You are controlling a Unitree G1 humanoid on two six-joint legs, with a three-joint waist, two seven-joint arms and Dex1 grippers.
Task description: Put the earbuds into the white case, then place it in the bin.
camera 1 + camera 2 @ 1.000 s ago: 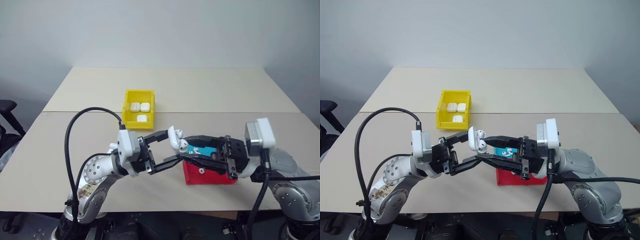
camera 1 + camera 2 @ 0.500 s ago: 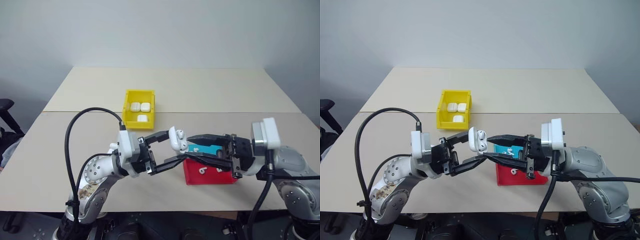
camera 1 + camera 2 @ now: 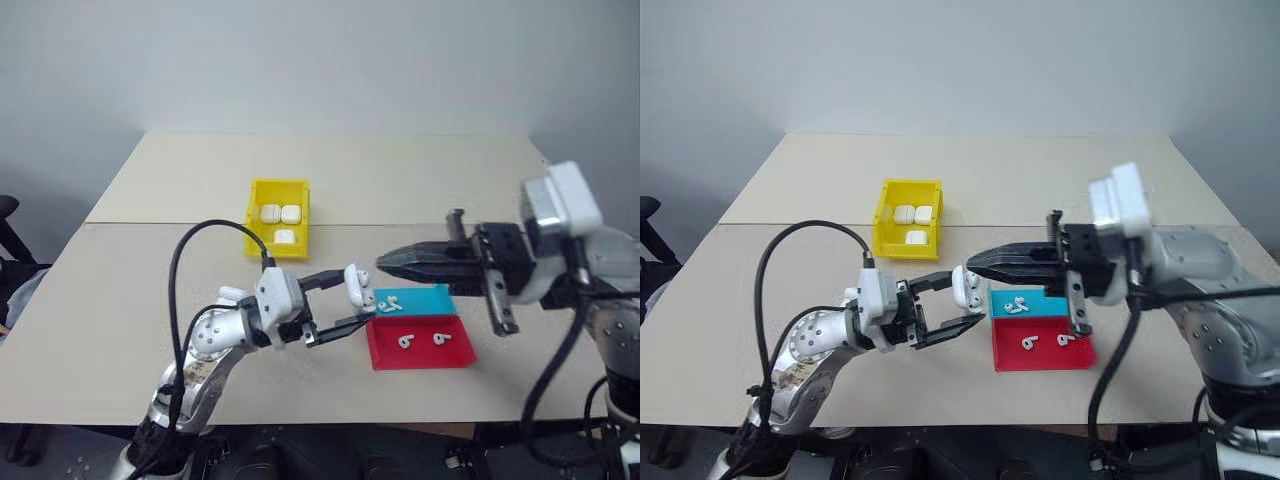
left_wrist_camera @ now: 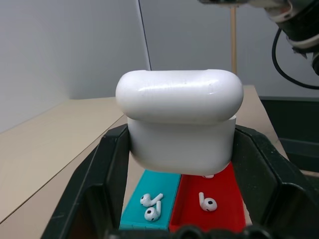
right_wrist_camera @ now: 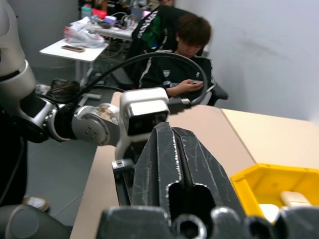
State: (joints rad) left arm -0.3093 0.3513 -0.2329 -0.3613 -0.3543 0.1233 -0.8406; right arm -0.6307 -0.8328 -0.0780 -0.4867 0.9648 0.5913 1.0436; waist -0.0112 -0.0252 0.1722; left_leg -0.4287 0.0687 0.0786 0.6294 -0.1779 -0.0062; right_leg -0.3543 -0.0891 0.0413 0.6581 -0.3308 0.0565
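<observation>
My left gripper (image 3: pixel 358 298) is shut on the white case (image 3: pixel 357 287), held above the table just left of the trays. In the left wrist view the case (image 4: pixel 179 122) sits between the two black fingers with its lid open. My right gripper (image 3: pixel 385 263) is shut and empty; it hovers a little above and to the right of the case without touching it. Loose earbuds lie in the blue tray (image 3: pixel 388 303) and in the red tray (image 3: pixel 404 341). The yellow bin (image 3: pixel 254 228) stands further back on the left and holds three white cases.
The shallow blue tray (image 3: pixel 435 298) and red tray (image 3: pixel 455 352) lie side by side near the table's front edge, below my right gripper. A black cable loops over my left arm. In the right wrist view a person sits beyond the table.
The right gripper has drawn back from the case, risen and shut. The case's lid is still open with earbuds showing. My left gripper has sunk a little with the case.
</observation>
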